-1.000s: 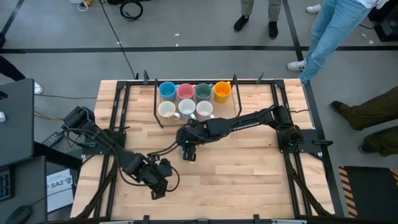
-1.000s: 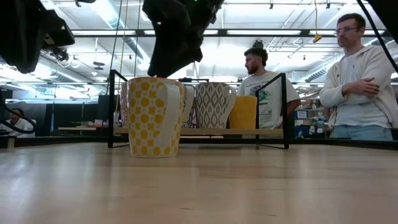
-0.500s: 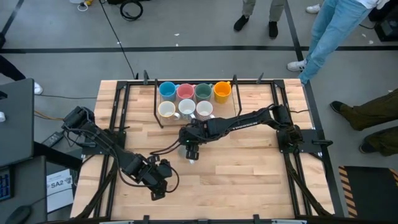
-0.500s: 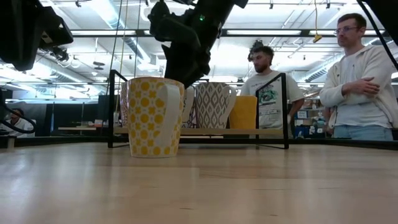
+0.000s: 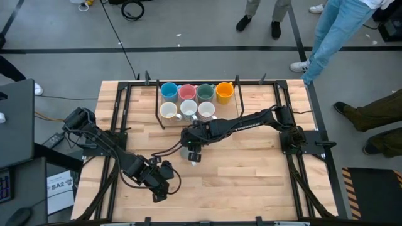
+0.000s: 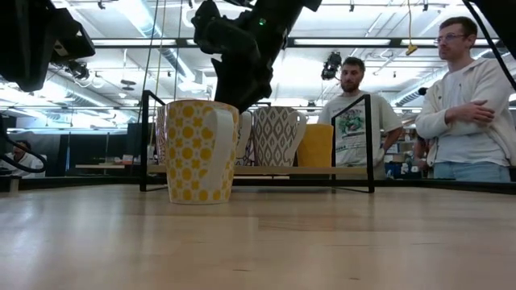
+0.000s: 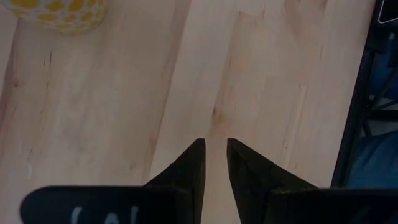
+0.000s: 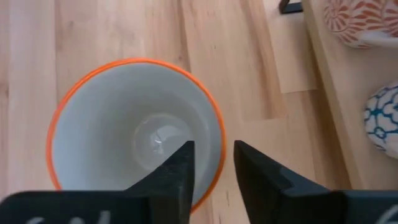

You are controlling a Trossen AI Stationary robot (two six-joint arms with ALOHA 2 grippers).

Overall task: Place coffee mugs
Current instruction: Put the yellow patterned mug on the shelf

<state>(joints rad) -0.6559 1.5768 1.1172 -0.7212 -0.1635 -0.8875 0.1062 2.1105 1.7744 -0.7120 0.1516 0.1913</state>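
Since one second ago the right tool (image 5: pixel 193 152) has descended slightly above the yellow-patterned mug (image 6: pixel 200 151), at the middle of the high view. Its fingers are narrowly apart, holding nothing. Seven mugs sit in the rack (image 5: pixel 158 108). Next: descend, grip the rim. The left tool (image 7: pixel 215 163), lower left, is nearly closed and empty.

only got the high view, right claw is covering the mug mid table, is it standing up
Observer: Yes. The low view shows the yellow mug upright on the table.
Operator: is the claw holding it
Observer: The right wrist view shows the right claw open above the mug, with the rim in the gap between its fingers. I cannot tell whether they touch it.
Operator: anything inside
Observer: No, it is empty: white inside, with an orange rim.
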